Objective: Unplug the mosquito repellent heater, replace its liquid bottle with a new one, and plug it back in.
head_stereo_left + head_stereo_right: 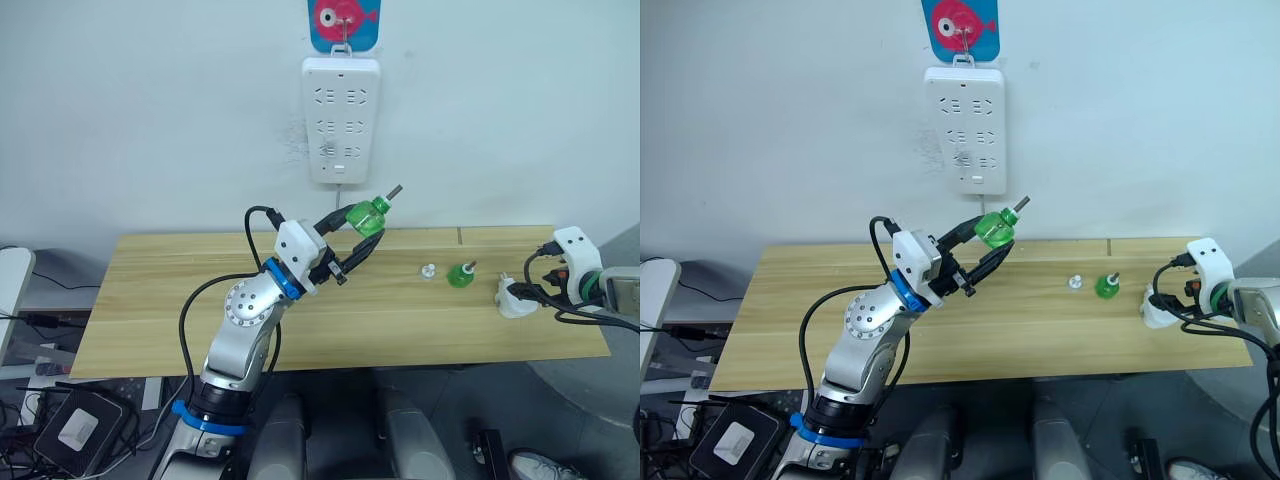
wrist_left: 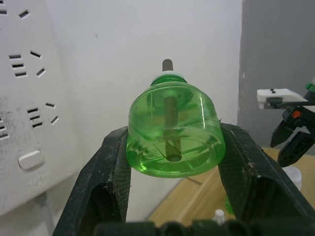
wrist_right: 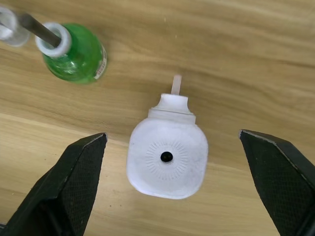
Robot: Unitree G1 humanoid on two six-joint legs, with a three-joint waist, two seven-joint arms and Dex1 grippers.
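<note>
Room: we see a white wall behind a wooden table, with cables and a dark box on the floor at the near left.
Wall: a white power strip hangs on it under a blue card with a red fish; we see nothing plugged into its sockets.
Left gripper: our left gripper is raised above the middle of the table, below the strip and off the wood.
Left jaws: clamped on a green bottle, one black finger on each side of its body.
Held bottle: clear green, tilted, its dark wick pointing up and to the right toward the wall; in the left wrist view we look at its base, the wick running through the middle.
Second bottle: another green bottle stands upright on the table to the right of centre, wick up.
Cap: a small white cap sits just left of that bottle, apart from it.
Heater: the white heater lies on the table near the right end, unplugged, well apart from the strip; the right wrist view shows its rounded face with a dark centre hole.
Right gripper: our right gripper hovers over the heater.
Right jaws: wide apart, one finger on each side of the heater, neither touching it.
</note>
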